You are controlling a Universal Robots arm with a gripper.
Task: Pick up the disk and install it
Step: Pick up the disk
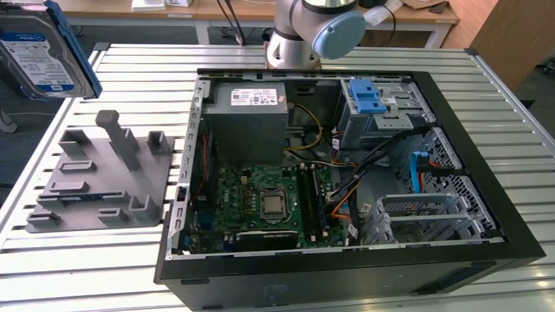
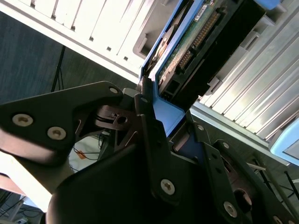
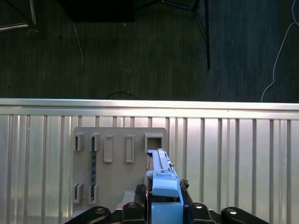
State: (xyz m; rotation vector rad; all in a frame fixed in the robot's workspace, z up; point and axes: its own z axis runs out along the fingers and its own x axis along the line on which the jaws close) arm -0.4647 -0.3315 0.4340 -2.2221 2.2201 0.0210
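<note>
Black claw point(image 2: 163, 114) pinched narrow — clamps disk point(image 2: 187, 46) by edge.

Robotics lab: slatted metal bench point(image 1: 87, 273), opened computer tower point(image 1: 347, 281), robot arm point(image 1: 305, 32).

**Inventory of the work scene**

One disk point(image 1: 39, 58); one grey slotted fixture point(image 1: 100, 185); one open computer case point(image 1: 347, 283) containing one power supply box point(image 1: 247, 127) and one motherboard point(image 1: 260, 195); one slatted table point(image 1: 87, 273); one robot arm point(image 1: 303, 29).
</note>
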